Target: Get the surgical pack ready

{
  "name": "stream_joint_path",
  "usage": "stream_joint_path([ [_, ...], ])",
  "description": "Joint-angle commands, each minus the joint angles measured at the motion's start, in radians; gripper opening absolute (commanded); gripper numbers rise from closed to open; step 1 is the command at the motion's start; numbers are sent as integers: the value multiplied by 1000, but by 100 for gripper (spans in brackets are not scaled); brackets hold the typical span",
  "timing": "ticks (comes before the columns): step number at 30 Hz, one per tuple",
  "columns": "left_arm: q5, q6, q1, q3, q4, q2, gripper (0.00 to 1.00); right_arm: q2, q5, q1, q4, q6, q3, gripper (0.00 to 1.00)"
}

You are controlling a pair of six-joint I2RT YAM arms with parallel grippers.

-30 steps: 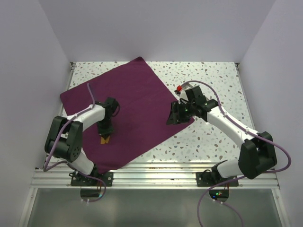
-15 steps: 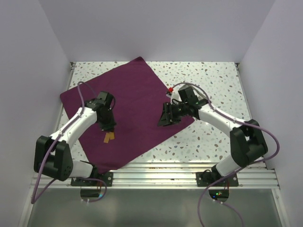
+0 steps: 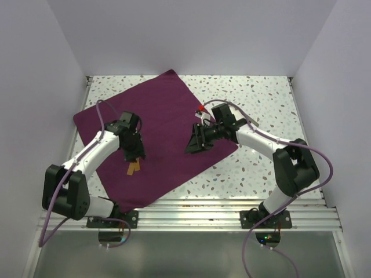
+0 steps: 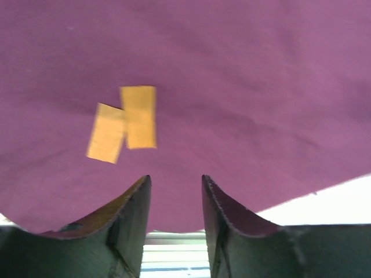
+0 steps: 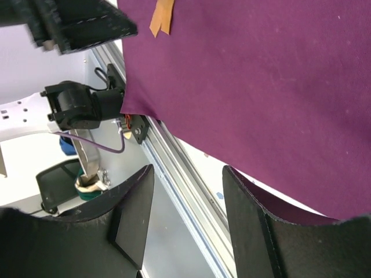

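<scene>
Early folding step, I judge: surgical pack (image 3: 165,113) lies flat mid-frame; left claw (image 4: 175,180) and right claw (image 5: 188,169), both parted and empty, the left next to go back down to the orange strips

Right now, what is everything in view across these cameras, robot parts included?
surgical pack: one, deep purple-maroon cloth, spread flat, one corner pointing away from the arms.
orange strips: two, small, slightly overlapping, lying on the cloth's left part.
table: one, white speckled, under the cloth.
rail: one, grey metal, along the table's near edge.
walls: white, on three sides.
left arm: one, white and black, over the cloth's left part.
right arm: one, white and black, reaching to the cloth's right corner.
left fingers: two, dark, open, nothing between.
right fingers: two, dark, open, nothing between.
</scene>
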Motion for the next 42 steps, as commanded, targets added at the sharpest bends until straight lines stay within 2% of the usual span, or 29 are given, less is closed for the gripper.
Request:
stream_joint_path([
  [1, -105, 24, -3, 43, 25, 98, 45, -34, 20, 0, -35, -16, 2, 54],
  [6, -193, 47, -25, 98, 33, 192, 49, -57, 31, -1, -30, -18, -45, 53],
  [10, -228, 47, -40, 112, 36, 268, 45, -65, 33, -1, -35, -24, -61, 53],
  [15, -248, 45, -55, 132, 29, 322, 33, -56, 28, 0, -33, -27, -58, 53],
  [36, -267, 37, -86, 86, 21, 364, 30, -44, 14, -1, -4, -24, -82, 51],
  [42, -256, 36, -86, 66, 32, 365, 25, -50, 16, -1, -6, -22, -78, 51],
])
